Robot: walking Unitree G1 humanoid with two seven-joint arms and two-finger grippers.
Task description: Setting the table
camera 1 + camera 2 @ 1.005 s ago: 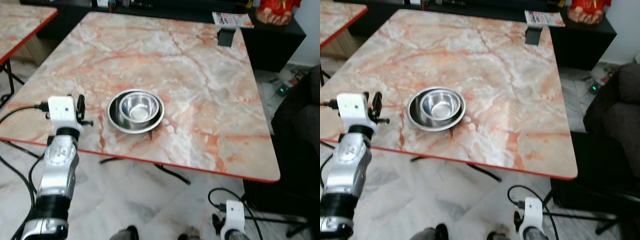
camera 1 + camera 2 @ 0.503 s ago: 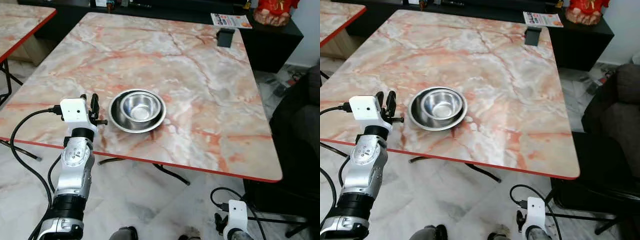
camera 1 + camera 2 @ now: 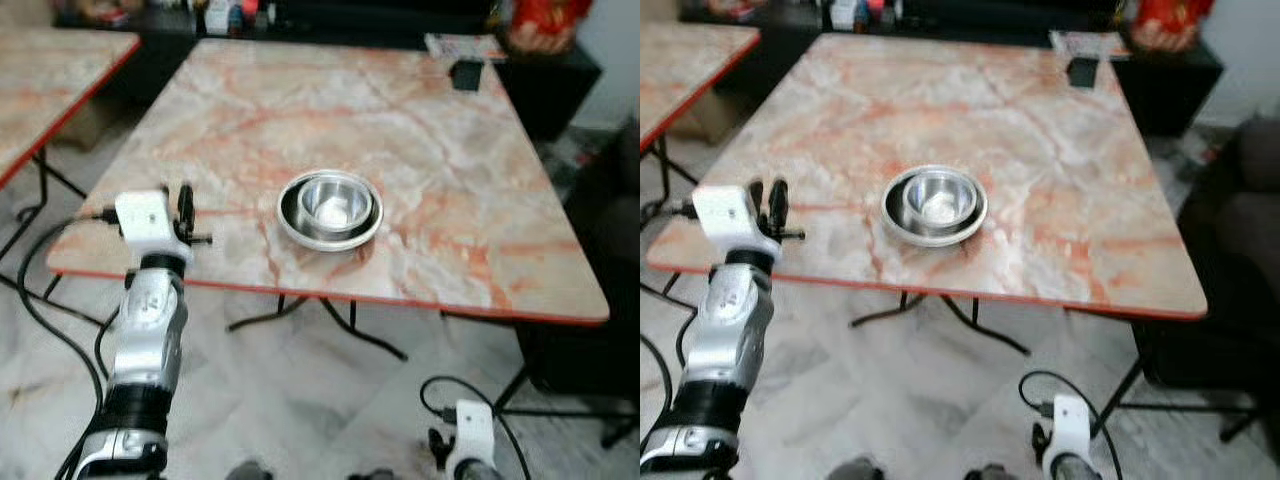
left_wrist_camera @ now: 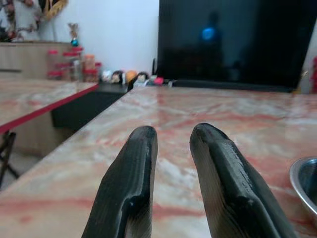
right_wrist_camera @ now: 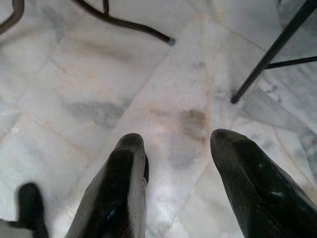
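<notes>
A marble-patterned table (image 3: 420, 120) with a red edge fills the upper middle of the left eye view. Near its front edge, slightly left of centre, sit two steel bowls (image 3: 330, 208), the smaller nested inside the larger. They are the only tableware on it. A second table of the same kind (image 3: 50, 80) shows at the upper left of the frame.

The left gripper (image 3: 183, 212) is raised at the table's front left corner, left of the bowls and apart from them. Its two black fingers (image 4: 131, 183) are close together with a narrow gap between them, holding nothing. The right gripper (image 5: 173, 188) hangs low at the lower right, pointing at the pale tiled floor (image 5: 99, 99), its two fingers spread apart and empty.

The step in hand looks to be turning left, away from the bowls. To pick them up later, the left gripper would probably need to widen its fingers, come in level over the rim, and pinch one wall of the bowls, since smooth steel slips easily.
</notes>
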